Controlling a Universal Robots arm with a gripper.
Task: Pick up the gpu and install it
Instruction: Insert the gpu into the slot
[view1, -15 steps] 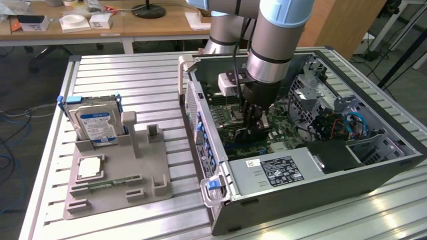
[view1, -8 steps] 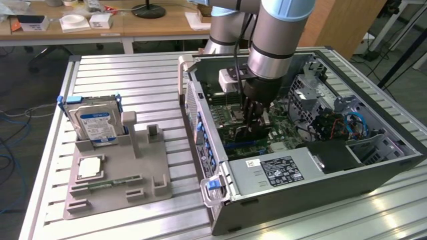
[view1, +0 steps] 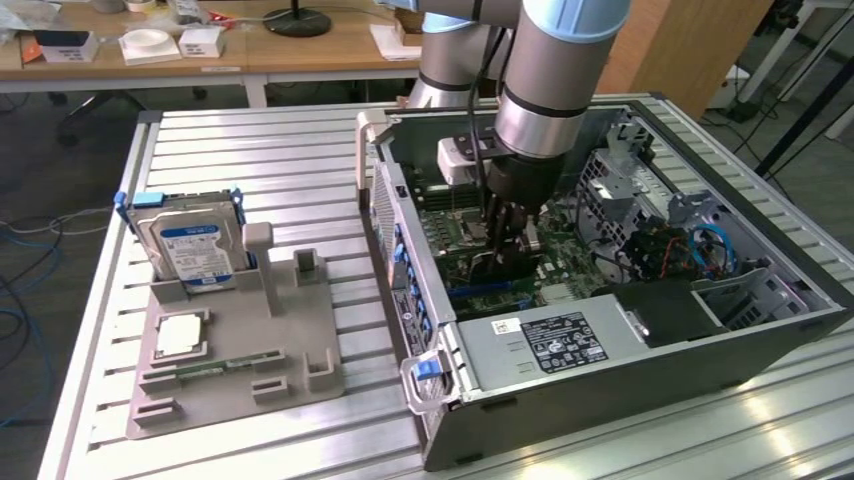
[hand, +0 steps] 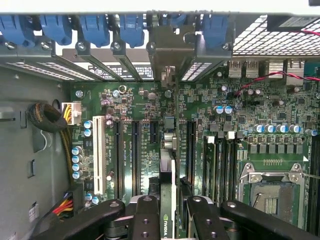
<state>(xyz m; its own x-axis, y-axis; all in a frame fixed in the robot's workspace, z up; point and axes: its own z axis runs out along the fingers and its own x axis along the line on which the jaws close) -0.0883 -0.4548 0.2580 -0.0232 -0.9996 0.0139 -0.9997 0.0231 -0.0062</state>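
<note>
Inside the open case (view1: 747, 330), end effector (hand: 172, 210) clamping gpu (hand: 170, 165) edge-on above motherboard slots (hand: 135, 155).

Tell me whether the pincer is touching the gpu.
Touching. In the wrist view the pincer has its two black fingers pressed against either side of the gpu, seen edge-on above the motherboard slots.

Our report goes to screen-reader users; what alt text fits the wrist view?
The pincer grips a thin gpu edge-on, directly above the green motherboard inside an open computer case, lined up among the expansion slots. Blue slot clips line the case's rear wall.
</note>
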